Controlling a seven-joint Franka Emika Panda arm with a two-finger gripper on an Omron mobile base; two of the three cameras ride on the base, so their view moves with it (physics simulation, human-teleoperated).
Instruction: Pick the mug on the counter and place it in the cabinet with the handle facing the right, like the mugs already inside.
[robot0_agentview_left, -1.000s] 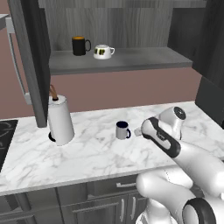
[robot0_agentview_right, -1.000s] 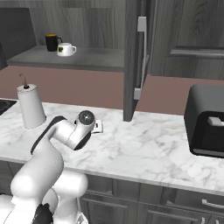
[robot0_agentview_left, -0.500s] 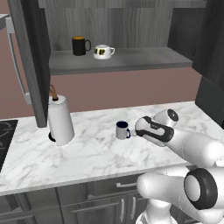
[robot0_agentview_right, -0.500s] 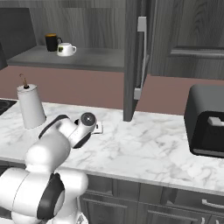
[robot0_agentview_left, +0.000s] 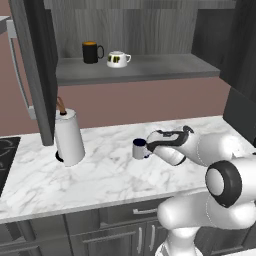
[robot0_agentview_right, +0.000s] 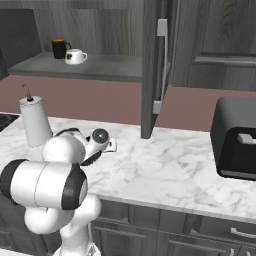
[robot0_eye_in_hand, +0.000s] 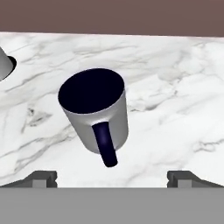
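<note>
One light grey mug (robot0_eye_in_hand: 97, 111) stands upright on the marble counter (robot0_agentview_left: 100, 175), centre of the hand view, its navy handle (robot0_eye_in_hand: 105, 143) pointing down-frame toward the camera. Nothing is lifted yet: the gripper (robot0_eye_in_hand: 111, 177) hangs just short of the mug, jaws spread wide and empty, one fingertip at each lower corner. Grasping, raising and turning the handle rightward all appear to remain. Upper left of the left base view, a black mug (robot0_agentview_left: 90, 52) and white cup (robot0_agentview_left: 117, 59) wait on the cabinet shelf (robot0_agentview_left: 150, 67); a paper towel roll (robot0_agentview_left: 68, 137) stands at mid-left.

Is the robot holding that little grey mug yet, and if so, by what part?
No, nothing is held. The gripper is open, just short of the mug standing on the counter.
</note>
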